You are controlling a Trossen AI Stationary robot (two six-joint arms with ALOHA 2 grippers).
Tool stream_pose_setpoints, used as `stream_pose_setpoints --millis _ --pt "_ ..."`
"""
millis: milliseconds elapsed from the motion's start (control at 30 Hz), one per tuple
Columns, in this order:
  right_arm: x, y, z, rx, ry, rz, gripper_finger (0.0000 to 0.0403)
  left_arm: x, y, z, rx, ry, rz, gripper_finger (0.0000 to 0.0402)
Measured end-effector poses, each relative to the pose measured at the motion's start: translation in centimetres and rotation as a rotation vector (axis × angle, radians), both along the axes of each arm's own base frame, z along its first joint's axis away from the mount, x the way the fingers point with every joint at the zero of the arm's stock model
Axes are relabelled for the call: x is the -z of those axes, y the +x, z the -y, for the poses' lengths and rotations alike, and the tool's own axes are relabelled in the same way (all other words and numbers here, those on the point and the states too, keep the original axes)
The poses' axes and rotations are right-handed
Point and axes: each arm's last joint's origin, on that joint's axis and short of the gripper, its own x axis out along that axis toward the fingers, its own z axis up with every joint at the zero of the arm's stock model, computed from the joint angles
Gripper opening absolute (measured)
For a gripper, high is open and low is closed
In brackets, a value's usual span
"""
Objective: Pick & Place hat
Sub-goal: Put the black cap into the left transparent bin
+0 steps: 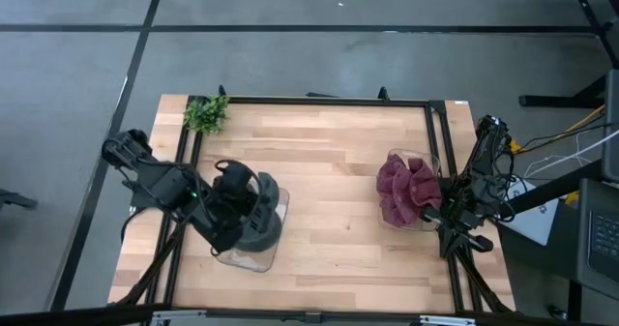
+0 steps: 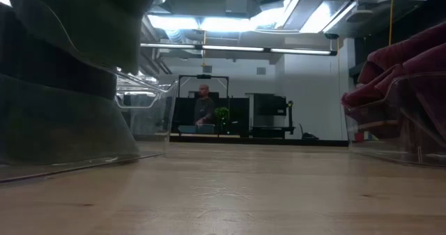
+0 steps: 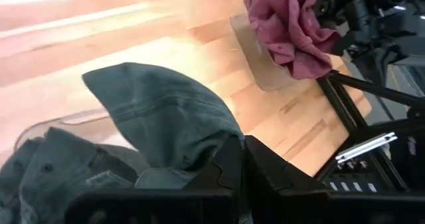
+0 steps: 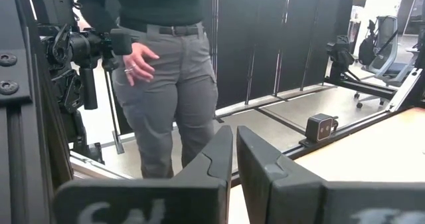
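A grey-green denim hat (image 1: pixel 253 220) lies crumpled in a clear tray (image 1: pixel 253 258) at the table's left near side; the low view shows it as a dark mass (image 2: pixel 63 74) behind the tray wall. My left gripper (image 3: pixel 243 151) is over this tray, shut on the hat's cloth. A maroon hat (image 1: pixel 406 191) sits bunched in a second clear tray (image 1: pixel 432 166) on the right, also seen in the left wrist view (image 3: pixel 292 24). My right gripper (image 4: pixel 234 141) waits shut at the table's right edge, behind the maroon hat, touching nothing. My left gripper pinches a raised fold of the grey-green hat (image 3: pixel 199 141) between its two shut fingers, coming slanting from above and from the table's left. The fold stands up in a peak (image 3: pixel 153 91) beside the fingers. The remainder of the hat (image 3: pixel 60 171) lies slack in the tray.
A small green plant (image 1: pixel 206 113) stands at the table's far left corner. Bare wood (image 1: pixel 329 191) lies between the two trays. A black frame (image 1: pixel 329 101) runs along the table's edges. A person (image 4: pixel 166 64) stands beyond the near edge; another person (image 2: pixel 203 106) is far behind the table.
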Motion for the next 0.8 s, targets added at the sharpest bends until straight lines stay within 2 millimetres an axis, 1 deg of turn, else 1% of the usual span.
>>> stream_pose_setpoints --millis 100,300,467,567,800 --pt "0.0 0.0 0.0 0.000 0.000 0.000 0.0024 0.6 0.6 0.4 -0.016 -0.019 -0.014 0.0003" --pt "0.0 0.0 0.0 0.000 0.000 0.000 0.0024 1.3 1.1 0.8 -0.048 -0.041 -0.034 0.0003" --pt "0.0 0.0 0.0 0.000 0.000 0.000 0.0024 2.0 0.8 0.8 -0.069 -0.048 -0.114 0.0003" --pt "0.0 0.0 0.0 0.000 0.000 0.000 0.0024 1.9 0.7 0.6 -0.087 -0.053 -0.106 0.0003" --pt "0.0 0.0 0.0 0.000 0.000 0.000 0.0024 0.7 -0.3 -0.4 -0.111 -0.048 -0.047 0.0003"
